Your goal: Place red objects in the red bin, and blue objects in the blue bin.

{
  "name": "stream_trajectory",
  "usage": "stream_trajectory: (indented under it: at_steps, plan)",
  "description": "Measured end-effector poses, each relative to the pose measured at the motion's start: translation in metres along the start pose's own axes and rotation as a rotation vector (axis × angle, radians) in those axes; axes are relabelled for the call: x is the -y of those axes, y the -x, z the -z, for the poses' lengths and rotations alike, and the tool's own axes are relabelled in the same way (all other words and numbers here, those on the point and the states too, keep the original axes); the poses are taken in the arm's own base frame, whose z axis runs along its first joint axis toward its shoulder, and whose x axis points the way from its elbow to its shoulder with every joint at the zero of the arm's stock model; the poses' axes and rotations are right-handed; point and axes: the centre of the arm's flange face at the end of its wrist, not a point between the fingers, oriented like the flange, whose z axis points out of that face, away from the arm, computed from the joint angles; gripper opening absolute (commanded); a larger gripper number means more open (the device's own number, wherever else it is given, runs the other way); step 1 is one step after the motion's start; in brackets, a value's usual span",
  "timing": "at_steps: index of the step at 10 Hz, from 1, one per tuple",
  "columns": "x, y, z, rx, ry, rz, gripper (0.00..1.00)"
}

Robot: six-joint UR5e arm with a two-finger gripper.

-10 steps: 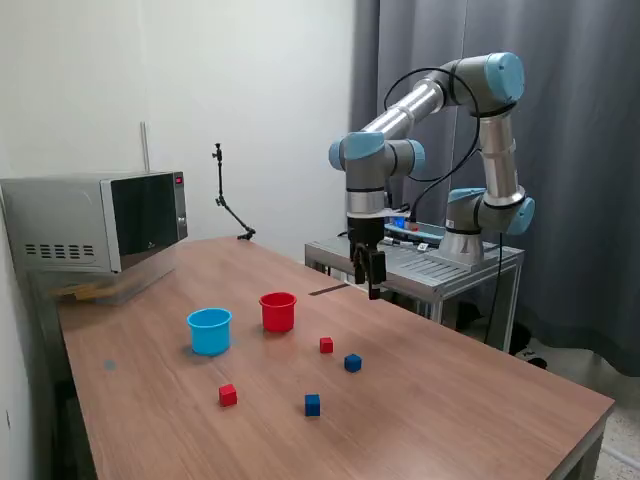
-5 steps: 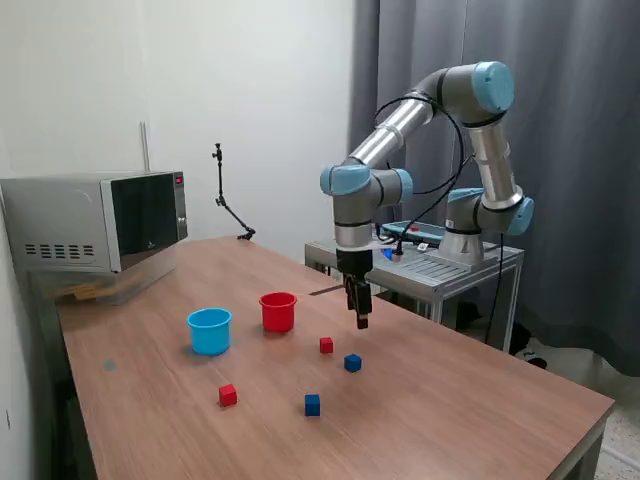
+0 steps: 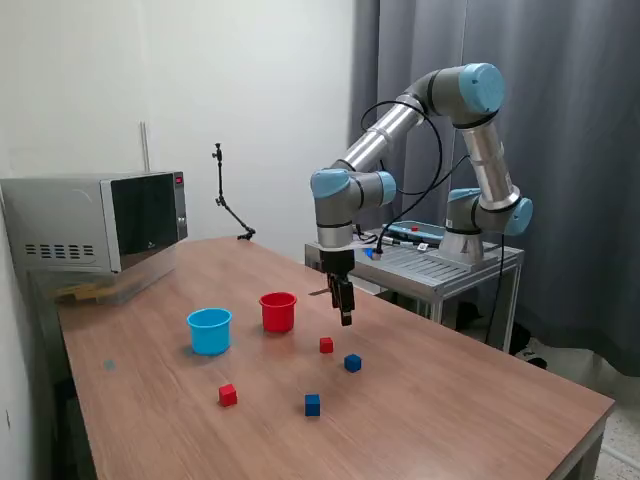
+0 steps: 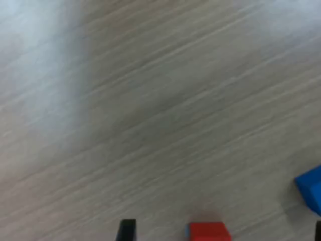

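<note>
Reaching down from its elbow-high bend, arm points the gripper straight at the table, hanging above and just behind a red cube (jaw gap not readable, nothing held). That cube sits flat near the red cup, toward the exterior view's right; cubes have no long axis. Blue cube lies just beyond it; light-blue cup on the red cup's other side.

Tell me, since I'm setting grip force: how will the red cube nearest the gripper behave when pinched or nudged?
The red cube looks solid with flat faces, so it probably stays rigid and will not roll. It is small beside the red cup, so likely light. On the smooth wooden table a nudge from the gripper would probably slide it.
</note>
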Motion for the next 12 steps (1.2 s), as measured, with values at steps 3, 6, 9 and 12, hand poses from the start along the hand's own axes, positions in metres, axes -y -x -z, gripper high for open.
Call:
stream_trajectory:
  at_steps: [3,6,9,12]
  plan:
    - [-0.003,0.001,-0.023,-0.031,-0.048,0.119,1.0]
    - [-0.009,-0.007,-0.038,-0.066,-0.064,0.172,1.0]
    - [-0.021,-0.015,-0.04,-0.071,-0.042,0.18,1.0]
    - [-0.029,-0.017,-0.042,-0.057,-0.011,0.131,1.0]
